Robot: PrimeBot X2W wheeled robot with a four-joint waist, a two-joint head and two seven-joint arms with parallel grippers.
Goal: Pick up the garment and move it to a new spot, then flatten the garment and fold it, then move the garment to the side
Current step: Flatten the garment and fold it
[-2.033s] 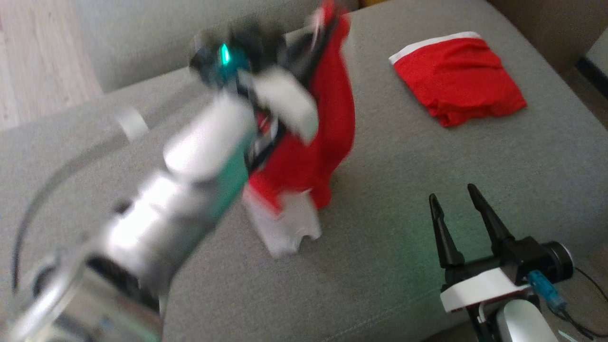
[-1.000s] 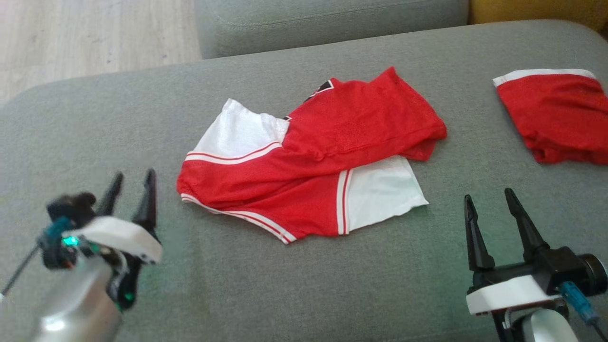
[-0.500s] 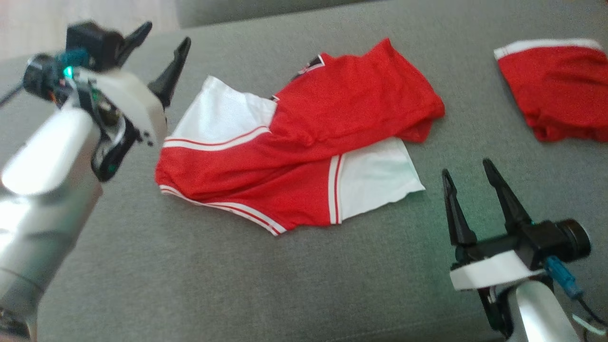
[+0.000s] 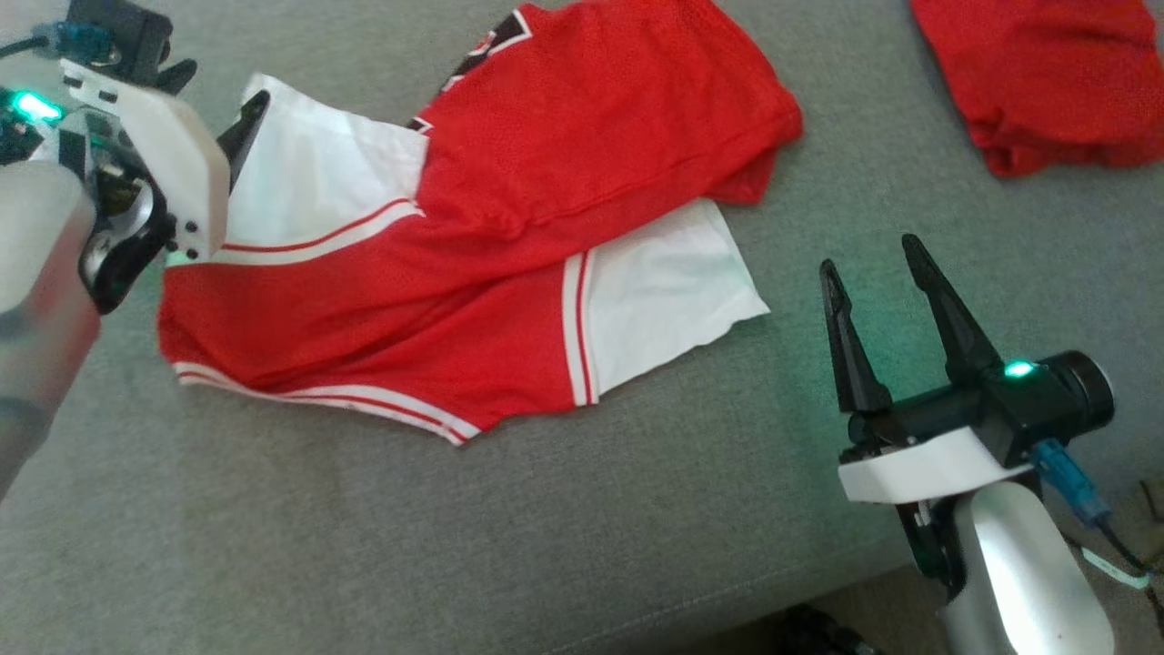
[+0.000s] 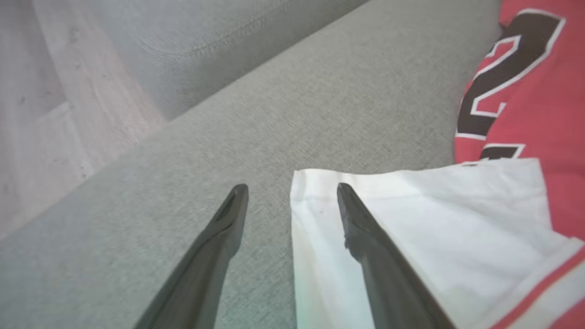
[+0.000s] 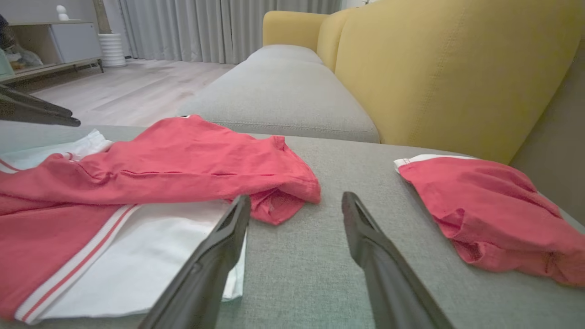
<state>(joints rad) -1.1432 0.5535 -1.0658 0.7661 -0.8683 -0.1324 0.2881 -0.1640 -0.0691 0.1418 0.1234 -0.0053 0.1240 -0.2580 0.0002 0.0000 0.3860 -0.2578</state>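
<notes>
Right gripper (image 4: 868, 252): nearest, jaws spread and empty, over the grey sofa cushion (image 4: 546, 546) near the closer white corner of the red-and-white jersey (image 4: 509, 300), which lay mid-cushion, rumpled and doubled over itself. Left gripper (image 5: 291, 187): farther off, jaws spread and empty, straddling the jersey's far white corner; a folded red garment (image 4: 1046, 82) lay beyond, well apart. Step judged: flattening, and the next move probably called for pinching both white corners and drawing them apart.

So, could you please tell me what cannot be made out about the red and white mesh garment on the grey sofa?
- Red and white mesh garment: head view's top edge cuts off its far end.
- Black printed number: left wrist view, lower part hidden under the white panel.
- Left gripper: head view, its own white housing hides most of both fingers.
</notes>
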